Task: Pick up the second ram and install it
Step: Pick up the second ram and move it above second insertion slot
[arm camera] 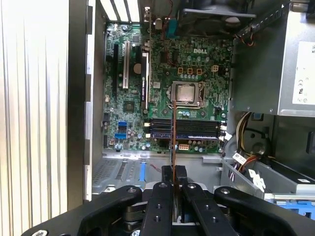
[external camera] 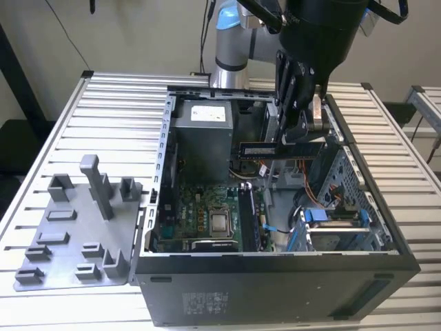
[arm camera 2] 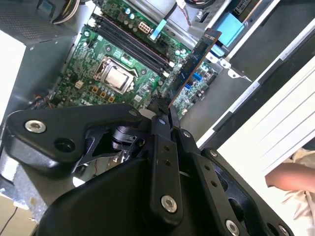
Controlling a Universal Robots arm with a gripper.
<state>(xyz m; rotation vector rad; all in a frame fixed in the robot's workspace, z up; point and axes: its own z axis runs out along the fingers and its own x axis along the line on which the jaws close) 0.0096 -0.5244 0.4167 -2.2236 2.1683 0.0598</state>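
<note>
- Across the exterior frame, the slatted table [external camera: 117, 103] carries the open case [external camera: 275, 283] in the middle and right. A grey fixture plate [external camera: 62, 234] lies at lower left.
- Inside the case, the power supply [external camera: 200, 138] sits at upper centre, with the board [external camera: 200, 214] below it.
- At upper right of centre, the gripper [external camera: 301, 134] is clamped near the middle of the ram [external camera: 265, 149]. The arm above it is cut off by the frame's top edge.
- The ram hangs level above the case interior, apart from the board, one end reaching toward the power supply. In the first wrist view it shows edge-on as a thin line [arm camera: 173, 137] over the slots [arm camera: 184, 129].
- Risk, as I judge it: held only near its middle, the stick could tilt or slip in the grip. It could then meet a slot skewed and jam.
- Loose cables [external camera: 303, 169] lie just under the gripper and could snag.
- Hard to tell: which slot is free, and whether the slot latches stand open.
- A person's hand [arm camera 2: 290, 177], partly cropped, is near the case in the second wrist view, so contact is a hazard.
</note>
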